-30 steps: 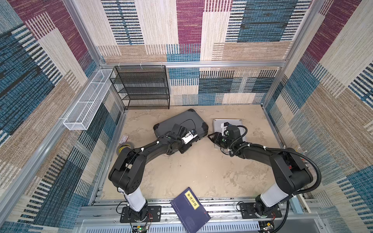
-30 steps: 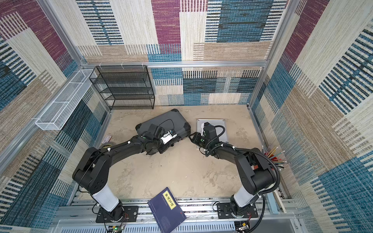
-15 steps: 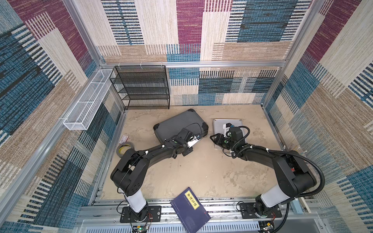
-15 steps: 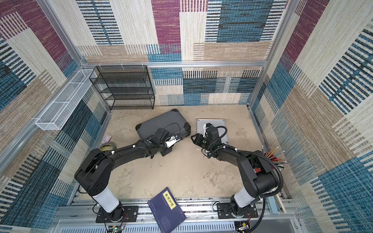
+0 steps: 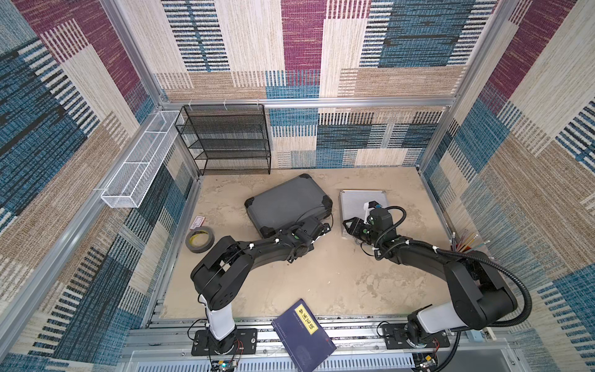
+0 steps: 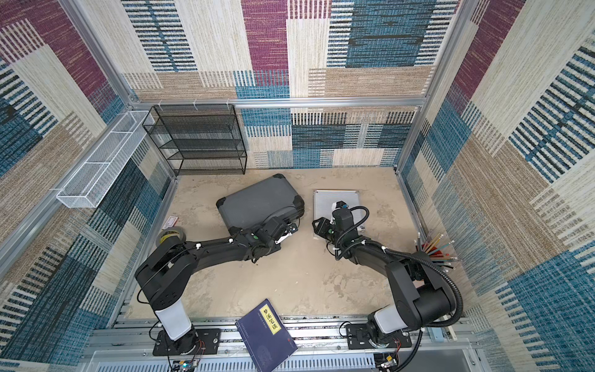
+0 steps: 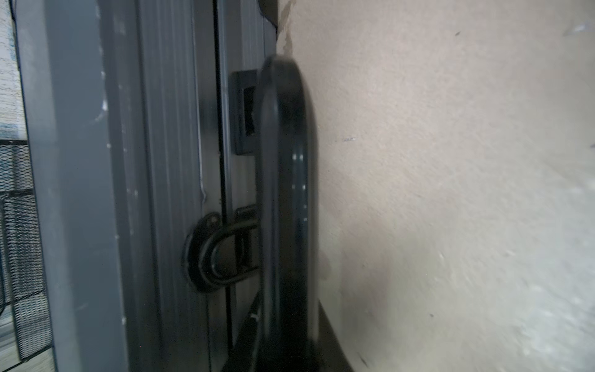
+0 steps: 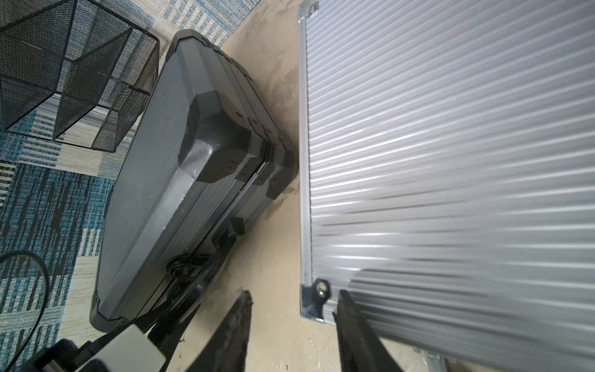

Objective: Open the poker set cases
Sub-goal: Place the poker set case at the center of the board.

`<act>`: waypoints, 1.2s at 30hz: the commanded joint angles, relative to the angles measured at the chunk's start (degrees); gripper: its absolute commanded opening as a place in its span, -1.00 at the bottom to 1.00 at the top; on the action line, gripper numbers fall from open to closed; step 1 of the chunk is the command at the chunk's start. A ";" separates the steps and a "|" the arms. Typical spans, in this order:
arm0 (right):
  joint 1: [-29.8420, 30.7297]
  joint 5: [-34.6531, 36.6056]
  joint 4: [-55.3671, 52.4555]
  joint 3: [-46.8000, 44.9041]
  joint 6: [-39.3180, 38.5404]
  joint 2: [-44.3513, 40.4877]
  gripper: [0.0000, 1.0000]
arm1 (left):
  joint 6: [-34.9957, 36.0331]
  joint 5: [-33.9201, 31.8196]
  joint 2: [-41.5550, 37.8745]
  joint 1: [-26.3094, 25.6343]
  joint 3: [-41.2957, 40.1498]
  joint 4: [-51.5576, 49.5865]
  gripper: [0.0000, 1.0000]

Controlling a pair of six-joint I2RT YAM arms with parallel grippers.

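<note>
Both poker set cases lie flat and closed on the floor. The larger, dark grey case (image 5: pixel 286 203) (image 6: pixel 257 206) is left of the ribbed silver case (image 5: pixel 362 203) (image 8: pixel 450 145). My left gripper (image 5: pixel 315 225) is at the dark case's front side. In the left wrist view its black handle (image 7: pixel 283 180) runs down between the fingers (image 7: pixel 246 341), which close on it beside a ring latch (image 7: pixel 209 257). My right gripper (image 8: pixel 294 292) (image 5: pixel 349 226) stands open astride the silver case's near left corner (image 8: pixel 317 291), one finger over the lid.
A blue book (image 5: pixel 302 335) lies on the front rail. A tape roll (image 5: pixel 199 239) and a small card (image 5: pixel 199 221) sit at the left. A black mesh shelf (image 5: pixel 225 141) stands at the back and a white wire basket (image 5: pixel 138 161) on the left wall. Pencils (image 5: pixel 467 241) are at the right.
My left gripper has moved down a little at the dark case's front side. The right gripper has shifted a little to the right and toward the front.
</note>
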 commanded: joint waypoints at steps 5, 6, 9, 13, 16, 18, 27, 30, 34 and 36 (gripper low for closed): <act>-0.39 4.03 -0.55 -1.57 0.50 -2.79 -0.09 | 3.51 7.97 4.04 -2.20 -0.94 -6.17 -0.58; -0.41 4.32 -0.69 -1.99 0.48 -3.17 -0.09 | 3.68 7.84 4.13 -2.56 -0.94 -6.20 -0.56; -0.56 4.94 -0.73 -3.00 0.94 -4.13 -0.09 | 3.70 7.20 4.58 -3.44 -1.02 -6.22 -0.52; -0.74 5.35 -0.47 -3.92 1.18 -5.09 -0.09 | 3.79 6.50 5.34 -4.41 -1.10 -6.28 -0.48; -0.80 5.45 -0.54 -4.23 1.17 -5.44 -0.09 | 3.55 6.24 5.45 -4.75 -1.11 -6.28 -0.42; -0.80 5.46 -0.56 -4.28 1.09 -5.59 -0.09 | 3.44 6.27 5.26 -4.92 -1.10 -6.27 -0.28; -0.90 5.62 -0.29 -5.24 1.28 -6.52 -0.07 | 2.12 7.75 3.64 -5.14 -1.64 -6.21 -0.02; -0.92 5.48 -0.32 -4.93 0.80 -6.72 -0.06 | 1.87 7.18 2.38 -5.16 -1.38 -6.42 0.01; -1.01 2.75 -1.09 -1.67 -3.41 -4.88 -0.01 | 0.35 7.51 -1.42 -5.14 -1.04 -6.54 0.06; -1.01 0.92 -2.62 1.58 -6.80 -3.04 0.07 | -1.00 8.08 -3.70 -4.96 -1.02 -6.49 0.13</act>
